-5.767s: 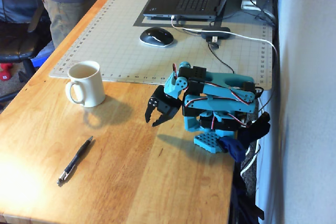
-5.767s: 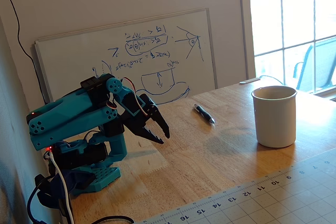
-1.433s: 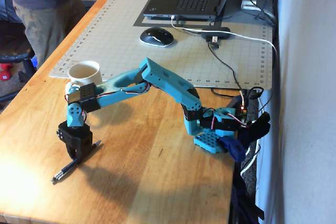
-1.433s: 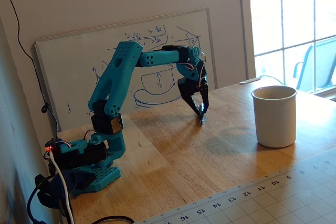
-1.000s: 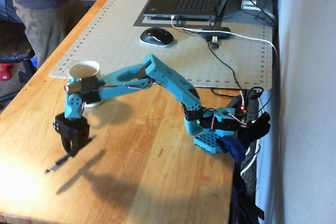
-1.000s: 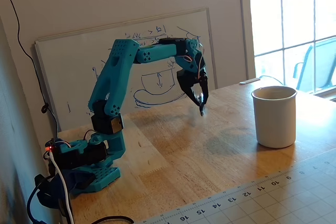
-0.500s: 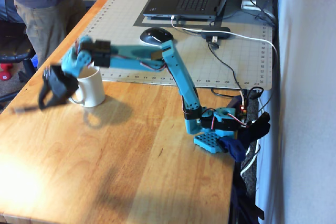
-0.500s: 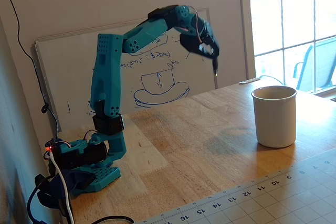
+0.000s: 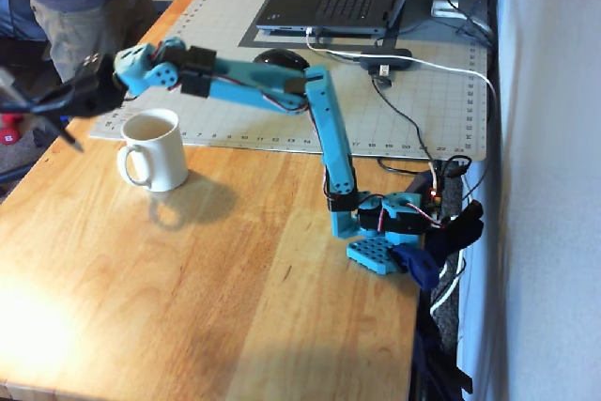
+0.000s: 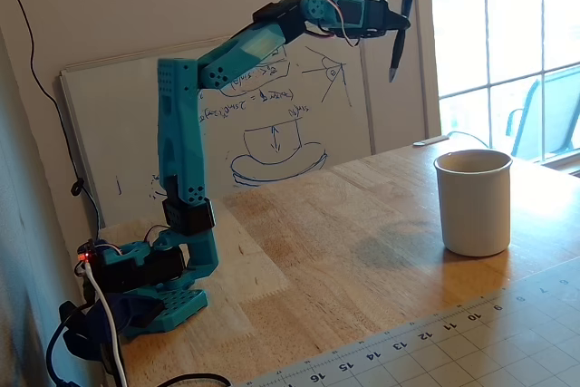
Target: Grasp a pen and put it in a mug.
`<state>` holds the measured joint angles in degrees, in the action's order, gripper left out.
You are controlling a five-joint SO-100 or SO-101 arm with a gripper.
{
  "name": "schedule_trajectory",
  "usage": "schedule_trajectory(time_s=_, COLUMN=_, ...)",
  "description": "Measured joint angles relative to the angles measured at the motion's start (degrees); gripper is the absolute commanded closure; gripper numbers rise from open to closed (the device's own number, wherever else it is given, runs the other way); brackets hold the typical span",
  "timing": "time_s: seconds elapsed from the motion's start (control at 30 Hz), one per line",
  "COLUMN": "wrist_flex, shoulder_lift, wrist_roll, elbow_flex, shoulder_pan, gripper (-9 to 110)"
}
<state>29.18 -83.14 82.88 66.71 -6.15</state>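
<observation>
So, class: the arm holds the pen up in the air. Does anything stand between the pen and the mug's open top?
Nothing visible does. The gripper holds the pen nearly upright, above and to the left of the mug in this fixed view; only open air lies between them.

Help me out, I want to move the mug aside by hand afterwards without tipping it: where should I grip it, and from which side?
Take the mug by its loop handle, which sticks out on the left in the fixed view showing the laptop. It stands upright on bare wood there, and the gripper holds the pen high above it, so a low sideways approach looks clear.
</observation>
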Motion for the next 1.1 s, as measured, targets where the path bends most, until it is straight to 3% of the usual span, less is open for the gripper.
schedule_trajectory(time_s=0.23, wrist_flex=-6.6, shoulder_lift=-13.0, wrist_roll=2.4, elbow_flex=17.4, shoulder_pan=7.6, gripper=98)
schedule_trajectory(time_s=0.53, wrist_flex=-25.2, shoulder_lift=-25.7, wrist_roll=2.4, elbow_flex=39.7, shoulder_pan=14.0, gripper=99)
schedule_trajectory(time_s=0.83, wrist_flex=-46.9, shoulder_lift=-27.2, wrist_roll=2.4, elbow_flex=58.4, shoulder_pan=19.6, gripper=99)
schedule_trajectory(time_s=1.1, wrist_flex=-60.0, shoulder_lift=-27.2, wrist_roll=2.4, elbow_flex=62.3, shoulder_pan=23.3, gripper=99)
